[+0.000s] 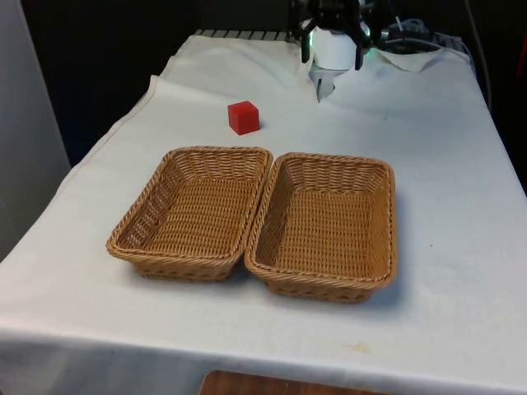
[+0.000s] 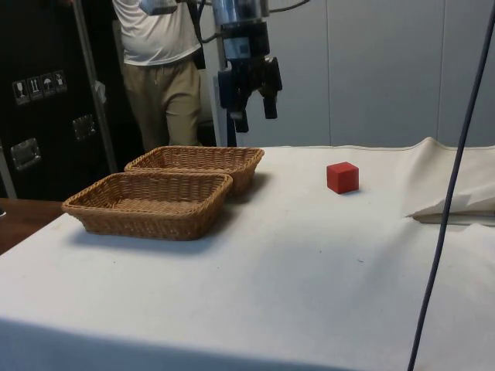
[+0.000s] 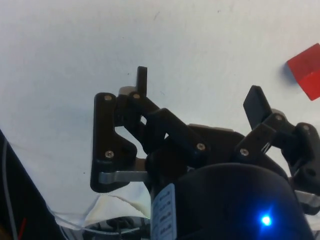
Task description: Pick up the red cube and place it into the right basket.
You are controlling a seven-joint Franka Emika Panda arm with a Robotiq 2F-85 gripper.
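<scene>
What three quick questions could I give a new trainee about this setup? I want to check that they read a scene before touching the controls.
1. True or false: the red cube already lies inside a basket.
2. Are the fingers of the gripper spread or closed?
3. Multiple choice: how do the two wicker baskets sit? A) stacked B) side by side, rims meeting C) at opposite ends of the table

Key
1. False: it sits on the white cloth, beyond the left basket and the right basket.
2. Spread, with nothing between them; the gripper hangs above the cloth.
3. B
</scene>
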